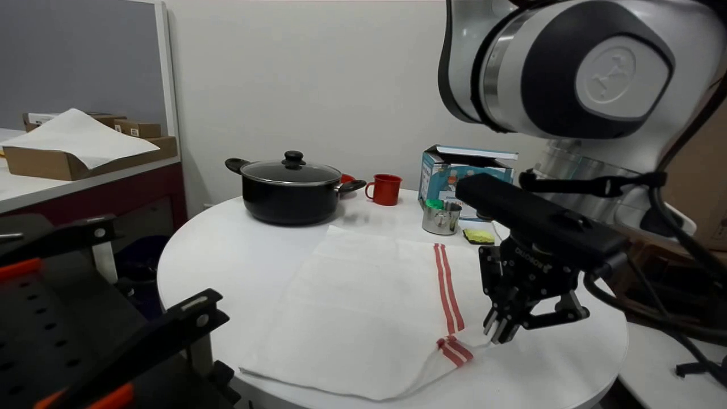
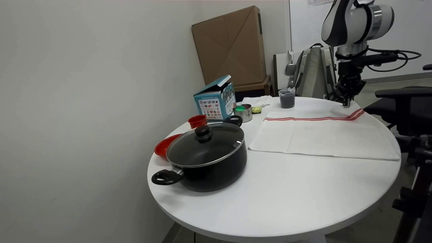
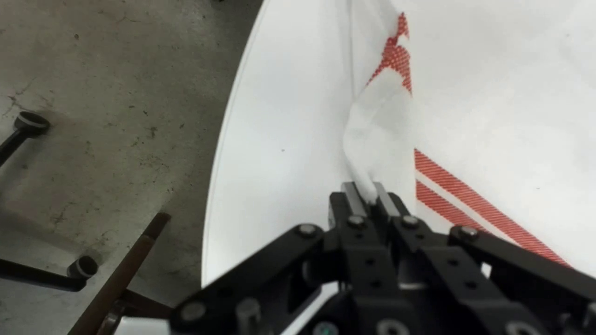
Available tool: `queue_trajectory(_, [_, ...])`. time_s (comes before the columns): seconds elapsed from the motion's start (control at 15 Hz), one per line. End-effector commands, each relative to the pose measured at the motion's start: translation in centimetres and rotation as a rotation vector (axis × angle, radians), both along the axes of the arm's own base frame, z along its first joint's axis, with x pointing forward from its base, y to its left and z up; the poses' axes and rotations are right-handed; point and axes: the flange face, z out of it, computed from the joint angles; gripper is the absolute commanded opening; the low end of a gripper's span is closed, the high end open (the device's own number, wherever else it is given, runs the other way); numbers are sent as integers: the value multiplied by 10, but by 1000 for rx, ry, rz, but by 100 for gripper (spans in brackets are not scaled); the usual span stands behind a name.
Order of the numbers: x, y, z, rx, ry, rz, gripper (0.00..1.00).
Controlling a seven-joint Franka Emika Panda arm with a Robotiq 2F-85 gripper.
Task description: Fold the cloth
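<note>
The white cloth (image 1: 363,301) with two narrow red stripes lies mostly flat on the round white table; it also shows in an exterior view (image 2: 317,138). My gripper (image 1: 495,334) is low over the table at the cloth's striped side and also shows in an exterior view (image 2: 346,103). In the wrist view the gripper (image 3: 368,193) is shut on a pinched, narrow bit of the cloth (image 3: 493,107). The stripes bend near one corner, where the fabric is partly turned over and wrinkled. The very corner between the fingertips is hidden.
A black lidded pot (image 1: 289,196), a red mug (image 1: 387,190), a metal cup (image 1: 441,218), a yellow sponge (image 1: 479,236) and a blue box (image 1: 448,173) stand at the back. A dark container (image 2: 287,98) stands near the cloth. The table edge (image 3: 219,158) is close to the gripper.
</note>
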Motion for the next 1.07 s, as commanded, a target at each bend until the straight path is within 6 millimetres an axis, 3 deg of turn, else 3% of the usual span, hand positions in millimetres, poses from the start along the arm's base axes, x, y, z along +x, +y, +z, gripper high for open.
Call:
queue_trajectory(0.0, [1, 16, 28, 37, -17, 20, 8])
queue_trajectory(0.4, [19, 18, 53, 51, -54, -38, 8])
queue_trajectory(1.0, [54, 25, 64, 127, -98, -189, 7])
